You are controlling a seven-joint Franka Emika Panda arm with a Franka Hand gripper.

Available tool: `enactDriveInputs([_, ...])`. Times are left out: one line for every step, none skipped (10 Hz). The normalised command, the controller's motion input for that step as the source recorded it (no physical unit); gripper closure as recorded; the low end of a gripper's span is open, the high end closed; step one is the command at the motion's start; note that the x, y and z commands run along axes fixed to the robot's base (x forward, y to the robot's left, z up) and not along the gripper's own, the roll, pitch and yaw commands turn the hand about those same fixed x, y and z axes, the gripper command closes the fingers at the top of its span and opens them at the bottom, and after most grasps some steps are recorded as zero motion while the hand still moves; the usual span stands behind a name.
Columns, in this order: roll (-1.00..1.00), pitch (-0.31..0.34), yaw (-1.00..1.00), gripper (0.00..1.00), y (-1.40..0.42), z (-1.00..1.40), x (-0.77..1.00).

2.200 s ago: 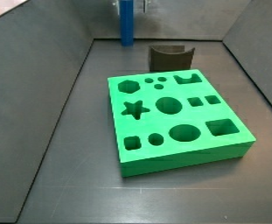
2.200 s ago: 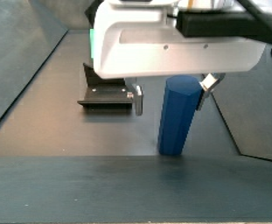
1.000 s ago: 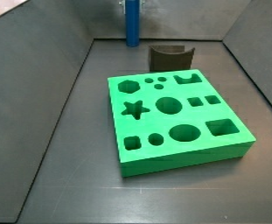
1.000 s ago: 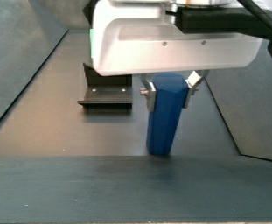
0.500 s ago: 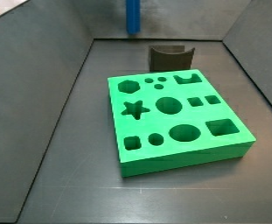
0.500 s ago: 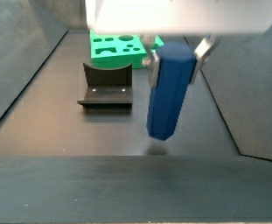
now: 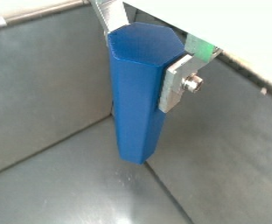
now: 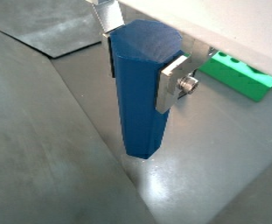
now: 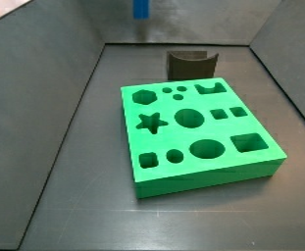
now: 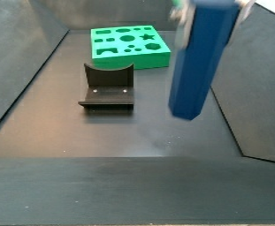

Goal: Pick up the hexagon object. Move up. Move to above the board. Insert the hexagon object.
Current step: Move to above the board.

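The hexagon object, a tall bright-blue prism peg, hangs upright and clear of the dark floor in both wrist views (image 7: 136,105) (image 8: 141,105). My gripper (image 7: 144,61) (image 8: 142,61) is shut on its upper part, with a silver finger (image 7: 177,80) (image 8: 170,83) flat on one face. In a side view only the peg's lower end (image 9: 140,8) shows at the top edge, beyond the far edge of the board. In a side view the peg (image 10: 202,62) floats high, in front and right of the green board (image 10: 130,46). The board (image 9: 201,132) lies flat with its cutouts open.
The dark fixture stands on the floor just beyond the board's far edge (image 9: 190,64) (image 10: 108,86). Grey walls slope up on both sides of the floor (image 9: 63,118). A corner of the board shows in a wrist view (image 8: 240,74).
The gripper has risen with the blue peg. The peg's foot has left the floor and climbed well above it; the gripper's silver parts still show at the top edge of one side view. Board and fixture have not moved.
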Motion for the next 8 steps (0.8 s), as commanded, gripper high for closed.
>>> enactDriveInputs([0.06, 0.072, 0.03, 1.00, 0.03, 1.00, -0.17])
enactDriveInputs([0.06, 0.076, 0.03, 1.00, 0.03, 0.97, -0.14])
enactDriveInputs([0.04, 0.082, 0.02, 1.00, 0.02, 0.75, -0.08])
enactDriveInputs([0.04, 0.086, 0.02, 1.00, 0.02, 0.63, -0.05])
enactDriveInputs([0.03, 0.105, 0.02, 1.00, 0.02, 0.41, -0.02])
enactDriveInputs([0.03, 0.112, 0.02, 1.00, 0.02, 0.31, -0.01])
enactDriveInputs([0.07, 0.331, -0.93, 1.00, -1.00, 0.06, 0.09])
enactDriveInputs([0.08, 0.309, -0.90, 1.00, -1.00, 0.05, 0.09])
